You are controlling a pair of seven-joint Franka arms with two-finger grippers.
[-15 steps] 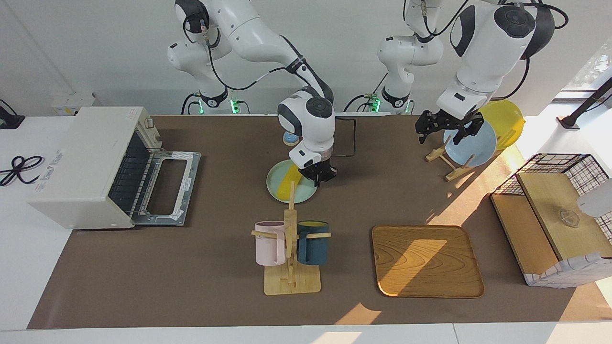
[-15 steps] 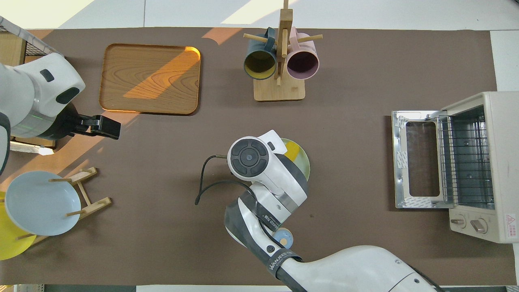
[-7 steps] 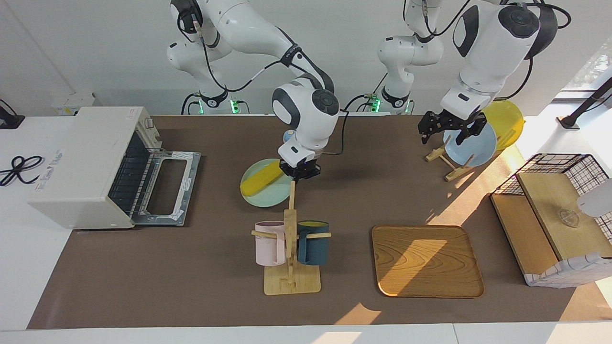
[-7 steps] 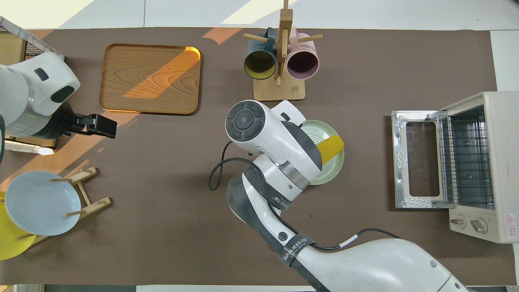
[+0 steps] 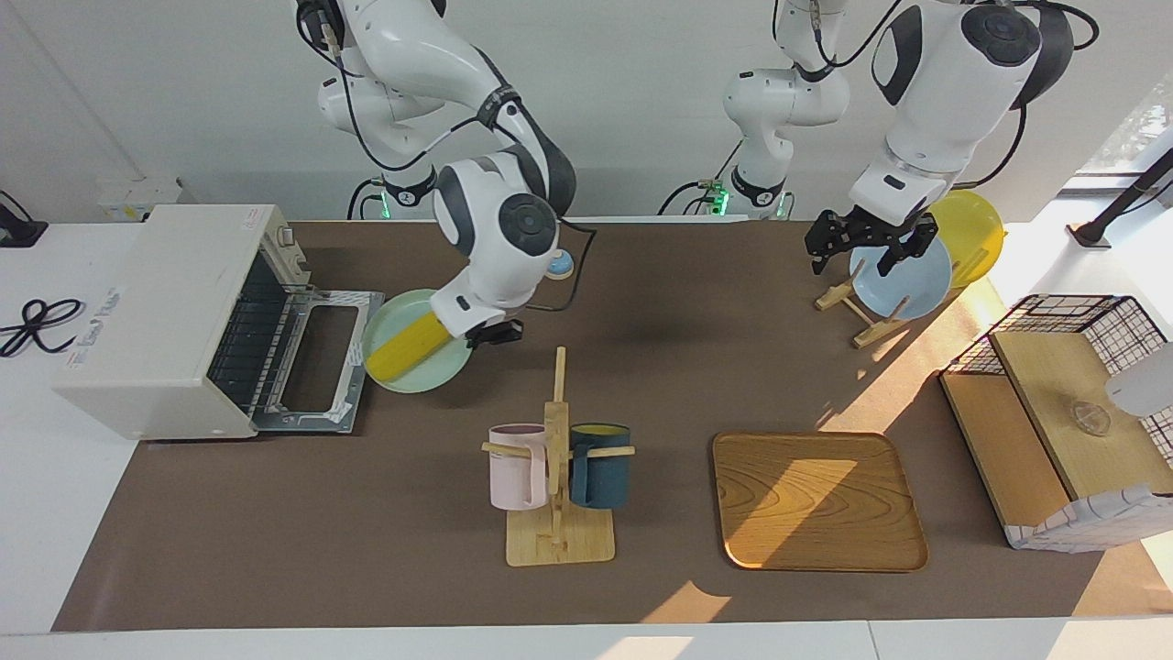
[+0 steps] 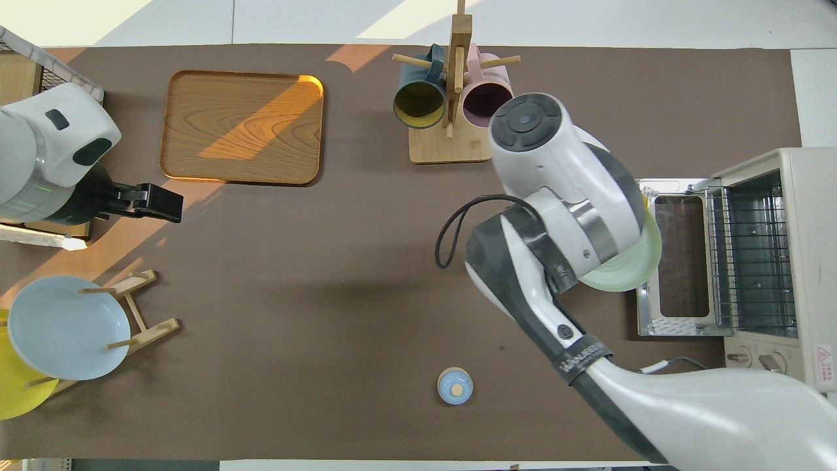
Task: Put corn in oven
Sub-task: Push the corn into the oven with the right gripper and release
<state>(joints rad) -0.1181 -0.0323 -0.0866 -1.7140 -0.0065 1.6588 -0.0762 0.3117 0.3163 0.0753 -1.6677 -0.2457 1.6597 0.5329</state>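
The toaster oven (image 5: 174, 312) sits at the right arm's end of the table. Its glass door (image 5: 316, 357) is dropped flat and the wire rack is bare, so the mouth is ready to receive something.

Just beside the door's free edge, a pale green plate (image 5: 385, 316) hangs in the air with the corn (image 5: 408, 346) lying across it, tip pointing toward the oven. The right gripper (image 5: 486, 333) is clamped on the plate's rim on the side away from the oven. The corn is not pinched at all; it rides as cargo, and the plate looks tilted a little, so it could roll. My guess is that the plate serves as a carrier, and both are meant to slide in together.

The mug tree (image 5: 554, 458) and the wooden tray (image 5: 816, 500) stand nearer the table's middle, out of the way.

The left gripper (image 5: 861, 247) waits near the plate rack, where a light blue plate (image 5: 903, 275) stands (a yellow plate (image 5: 976, 229) is beside it). Its fingers are spread apart and hold nothing.
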